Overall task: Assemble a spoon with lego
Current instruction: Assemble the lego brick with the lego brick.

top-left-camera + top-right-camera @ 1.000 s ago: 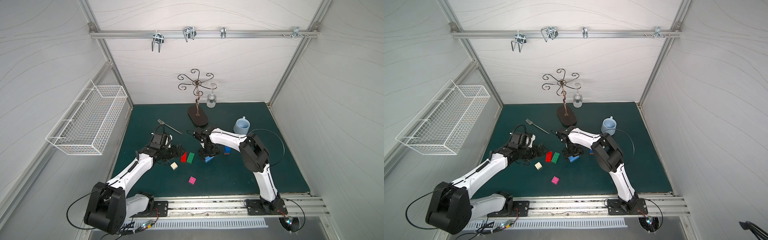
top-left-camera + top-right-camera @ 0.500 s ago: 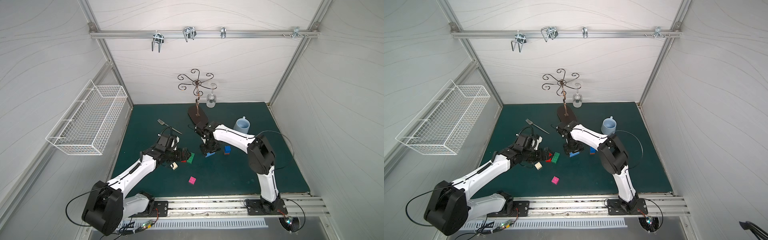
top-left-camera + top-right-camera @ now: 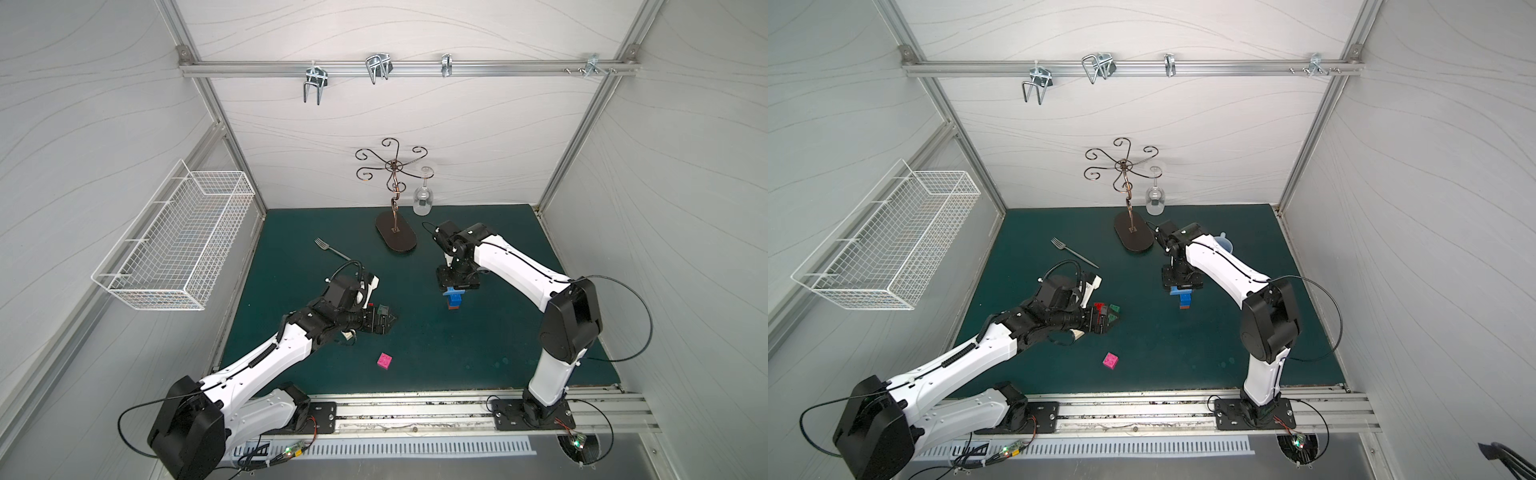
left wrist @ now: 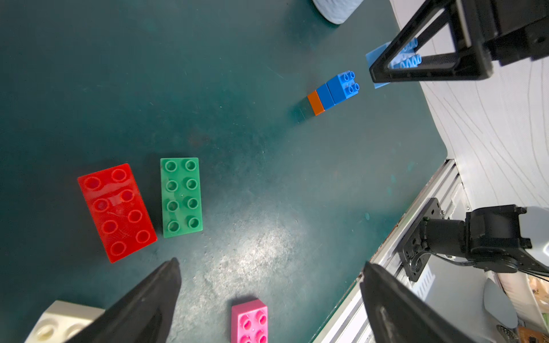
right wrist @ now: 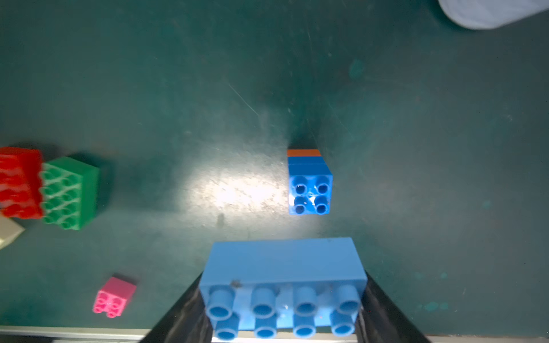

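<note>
The spoon's stem, an orange brick under two blue ones, stands upright on the green mat; it also shows in the wrist views. My right gripper is shut on the long light blue brick and hovers just above that stem. My left gripper is open and holds nothing, low over the mat beside the red brick and green brick. A pink brick and a white brick lie loose near it.
A metal fork lies at the back left. A glass stand with a hanging wine glass stands at the back. A pale mug sits behind the right arm. A wire basket hangs on the left wall.
My right gripper closed on the light blue brick, lifted it and carried it right to above the blue-and-orange stem. My left arm reached right, over the red and green bricks.
</note>
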